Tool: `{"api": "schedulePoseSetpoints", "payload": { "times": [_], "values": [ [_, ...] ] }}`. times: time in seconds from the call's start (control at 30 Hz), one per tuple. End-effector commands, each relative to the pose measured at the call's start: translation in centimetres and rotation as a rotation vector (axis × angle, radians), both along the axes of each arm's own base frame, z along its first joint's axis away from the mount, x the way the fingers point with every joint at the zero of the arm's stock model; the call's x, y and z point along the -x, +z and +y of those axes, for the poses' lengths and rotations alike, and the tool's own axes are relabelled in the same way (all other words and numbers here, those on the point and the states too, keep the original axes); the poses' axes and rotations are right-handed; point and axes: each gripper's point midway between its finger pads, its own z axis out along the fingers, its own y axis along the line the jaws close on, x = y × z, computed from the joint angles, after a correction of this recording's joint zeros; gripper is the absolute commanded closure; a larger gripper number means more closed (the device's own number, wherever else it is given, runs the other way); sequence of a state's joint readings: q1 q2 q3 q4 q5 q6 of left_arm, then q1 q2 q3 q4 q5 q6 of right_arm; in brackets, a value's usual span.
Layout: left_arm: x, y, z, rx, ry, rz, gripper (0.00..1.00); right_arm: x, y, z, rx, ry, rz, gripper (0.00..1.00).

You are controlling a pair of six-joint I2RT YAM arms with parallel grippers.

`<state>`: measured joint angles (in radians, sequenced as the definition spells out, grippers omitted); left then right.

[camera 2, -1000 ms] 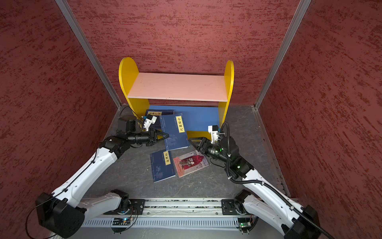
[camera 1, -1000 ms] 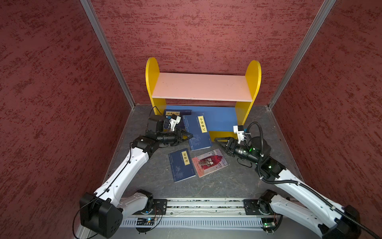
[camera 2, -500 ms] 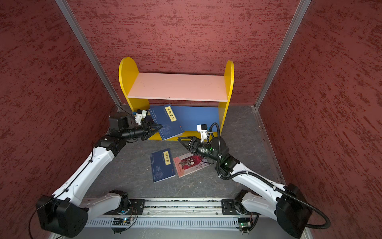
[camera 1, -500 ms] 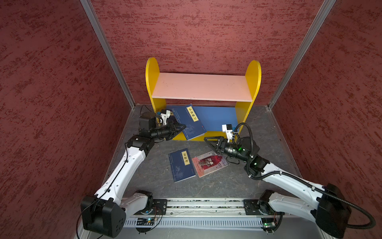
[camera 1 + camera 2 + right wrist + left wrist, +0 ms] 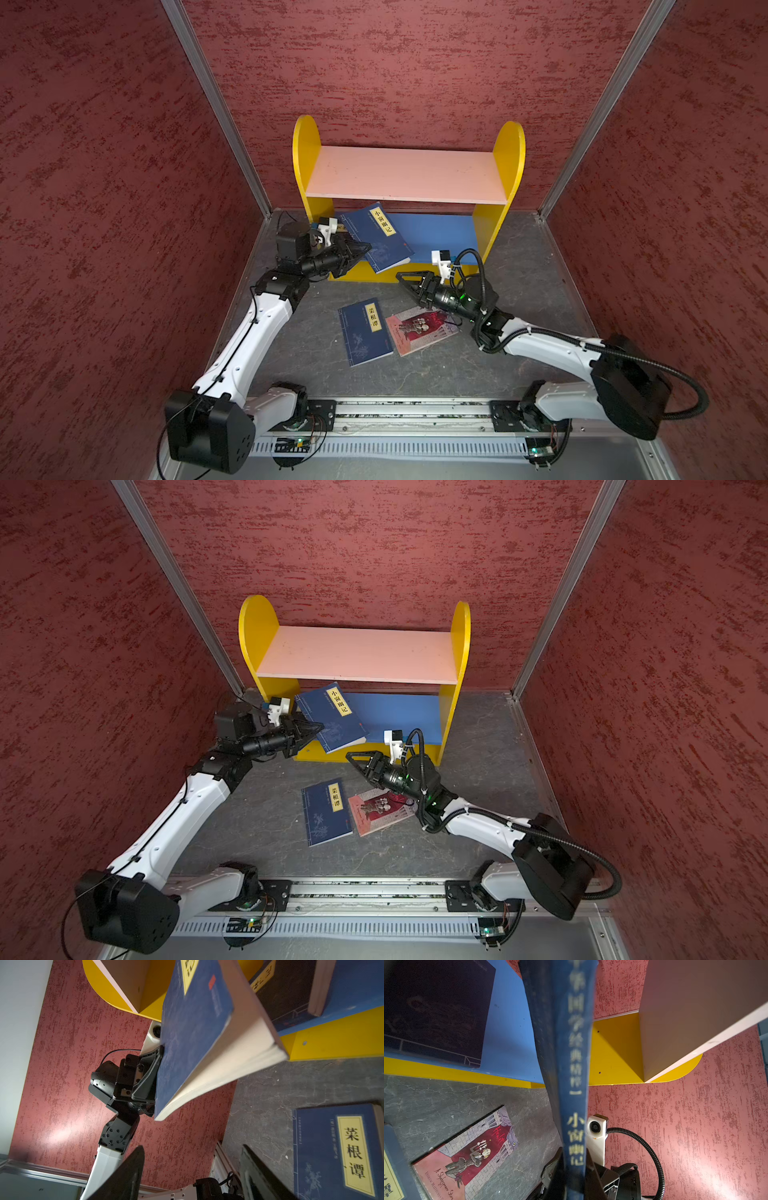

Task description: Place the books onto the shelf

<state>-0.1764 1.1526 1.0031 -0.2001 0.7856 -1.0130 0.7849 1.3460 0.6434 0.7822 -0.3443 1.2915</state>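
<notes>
The shelf (image 5: pixel 407 174) (image 5: pixel 357 654) stands at the back with a pink upper board and a blue lower board (image 5: pixel 440 237). My left gripper (image 5: pixel 361 249) (image 5: pixel 316 729) (image 5: pixel 574 1153) is shut on the spine corner of a navy book (image 5: pixel 376 237) (image 5: pixel 332 717) (image 5: pixel 571 1064) (image 5: pixel 197 1032). That book hangs tilted over the left of the lower board. Another navy book (image 5: pixel 436 1012) lies flat on that board. On the floor lie a navy book (image 5: pixel 365 331) (image 5: pixel 327 811) (image 5: pixel 336 1151) and a pink book (image 5: pixel 422 330) (image 5: pixel 380 812) (image 5: pixel 471 1153). My right gripper (image 5: pixel 405 278) (image 5: pixel 355 757) (image 5: pixel 192 1149) is open and empty, beside the held book.
Red textured walls (image 5: pixel 104 208) close in the left, back and right, with aluminium posts (image 5: pixel 216 108) at the corners. The arms' mounting rail (image 5: pixel 415 415) runs along the front of the grey floor (image 5: pixel 316 361).
My left gripper has carried the navy book back and left, up over the shelf's lower board. My right gripper has swung left toward the shelf's front edge.
</notes>
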Motion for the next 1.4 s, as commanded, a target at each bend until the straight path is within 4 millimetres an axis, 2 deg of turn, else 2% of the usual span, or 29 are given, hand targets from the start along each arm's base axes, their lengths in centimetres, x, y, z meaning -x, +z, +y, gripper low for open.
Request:
{"api": "schedulePoseSetpoints", "payload": {
  "times": [0.0, 0.27, 0.37, 0.6, 0.63, 0.87, 1.0, 1.1, 1.17, 1.2, 1.37],
  "values": [
    [-0.1, 0.9, 0.0, 0.023, -0.007, -0.045, 1.00, -0.3, 3.9, 0.6, -0.102, 0.006, -0.071, 0.27],
    [0.4, 1.1, -0.1, 0.047, -0.015, -0.030, 1.00, -1.6, 3.5, 1.2, -0.116, -0.022, -0.070, 0.27],
    [0.6, 1.4, -0.1, 0.054, -0.021, -0.032, 1.00, -2.1, 3.6, 0.6, -0.133, -0.068, -0.077, 0.27],
    [1.2, 1.6, -0.4, 0.069, -0.035, -0.013, 1.00, -3.0, 4.6, 0.6, -0.135, -0.103, -0.099, 0.28],
    [1.2, 1.6, -0.4, 0.071, -0.036, -0.015, 1.00, -3.5, 3.5, 1.2, -0.110, -0.100, -0.083, 0.28],
    [1.9, 1.8, -0.3, 0.078, -0.042, -0.018, 1.00, -4.6, 3.1, 1.5, -0.130, -0.108, -0.074, 0.30],
    [2.5, 1.5, -0.2, 0.071, -0.044, -0.013, 1.00, -5.0, 3.0, 1.0, -0.144, -0.135, -0.078, 0.37],
    [3.0, 1.0, -0.1, 0.067, -0.046, 0.001, 1.00, -5.3, 2.9, 0.5, -0.143, -0.157, -0.078, 0.47],
    [3.3, 0.6, -0.1, 0.065, -0.048, 0.013, 1.00, -5.4, 2.9, 0.4, -0.144, -0.157, -0.085, 0.71],
    [3.5, 0.4, -0.1, 0.064, -0.048, 0.016, 1.00, -5.4, 3.0, 0.4, -0.147, -0.154, -0.087, 0.76],
    [4.0, -0.6, 0.0, 0.053, -0.047, 0.031, 0.99, -5.6, 2.7, 0.4, -0.144, -0.138, -0.085, 0.83]
  ]
}}
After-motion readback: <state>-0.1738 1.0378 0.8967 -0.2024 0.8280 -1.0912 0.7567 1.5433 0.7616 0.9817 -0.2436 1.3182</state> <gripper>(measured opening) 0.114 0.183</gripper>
